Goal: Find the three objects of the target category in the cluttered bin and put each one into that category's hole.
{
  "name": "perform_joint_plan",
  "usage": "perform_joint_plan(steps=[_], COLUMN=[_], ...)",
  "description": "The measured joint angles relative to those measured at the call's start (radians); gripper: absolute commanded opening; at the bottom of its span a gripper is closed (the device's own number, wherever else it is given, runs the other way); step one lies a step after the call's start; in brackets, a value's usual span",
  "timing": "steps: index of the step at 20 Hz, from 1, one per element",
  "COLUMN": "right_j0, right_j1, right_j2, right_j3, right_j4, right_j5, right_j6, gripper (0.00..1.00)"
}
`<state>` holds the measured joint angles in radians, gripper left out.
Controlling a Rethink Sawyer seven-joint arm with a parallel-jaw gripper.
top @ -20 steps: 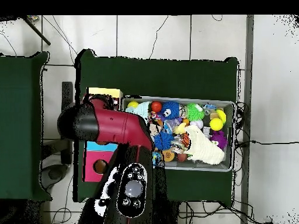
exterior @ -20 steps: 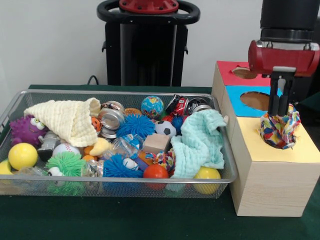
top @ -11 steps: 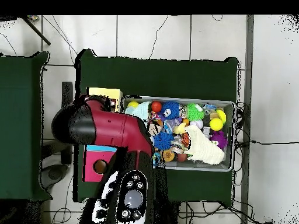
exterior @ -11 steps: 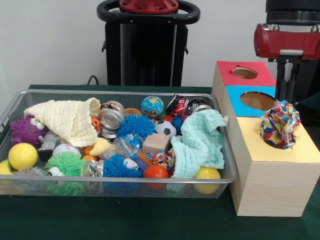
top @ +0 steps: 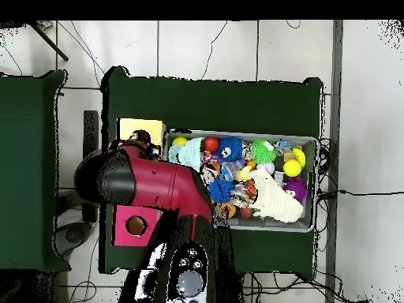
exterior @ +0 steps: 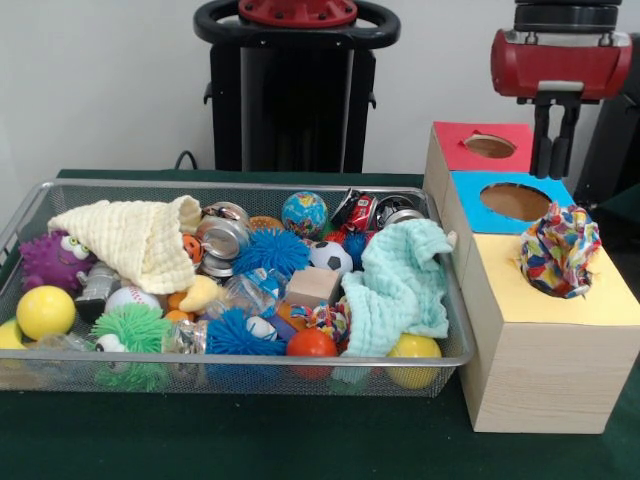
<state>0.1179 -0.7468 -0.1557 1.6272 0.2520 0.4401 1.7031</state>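
The pincer [exterior: 553, 150] hangs empty, fingers slightly parted, above the blue hole [exterior: 520, 201]. The mint cloth [exterior: 400, 285] in the bin [exterior: 240, 372] lies lower, left of the pincer in the front view.

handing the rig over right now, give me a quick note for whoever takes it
Gripper: raised above the sorting box, nothing in it; open or shut is unclear.
Multicoloured cloth: bunched in the hole of the yellow section, much of it sticking out above, not fully through.
Mint cloth and cream cloth: lying in the wire bin among balls, cans and toys.
Done: one cloth at its hole.
Left: probably push it through, then fetch the other two cloths.
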Motion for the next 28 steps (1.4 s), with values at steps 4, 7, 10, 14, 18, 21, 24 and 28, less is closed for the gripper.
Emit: perform_joint_plan(steps=[4,7,10,14,18,21,24,28], right_j0=[-0.006,-0.006,-0.006,-0.005,-0.003,-0.003,-0.002,0.001], right_j1=[0.000,0.002,0.010,0.022,0.040,0.053,0.062,0.077], right_j2=[0.001,0.002,0.004,0.006,0.008,0.010,0.012,0.013], right_j3=[0.015,0.024,0.025,0.025,0.025,0.025,0.025,0.025], right_j4=[-0.012,-0.019,-0.021,-0.021,-0.020,-0.020,-0.020,-0.020], right_j5=[0.001,0.001,0.001,0.001,0.001,0.001,0.001,0.001], right_j6=[0.000,0.000,0.000,0.000,0.000,0.000,0.000,0.000], gripper=[0.00,0.00,0.00,0.00,0.00,0.00,0.00,0.00])
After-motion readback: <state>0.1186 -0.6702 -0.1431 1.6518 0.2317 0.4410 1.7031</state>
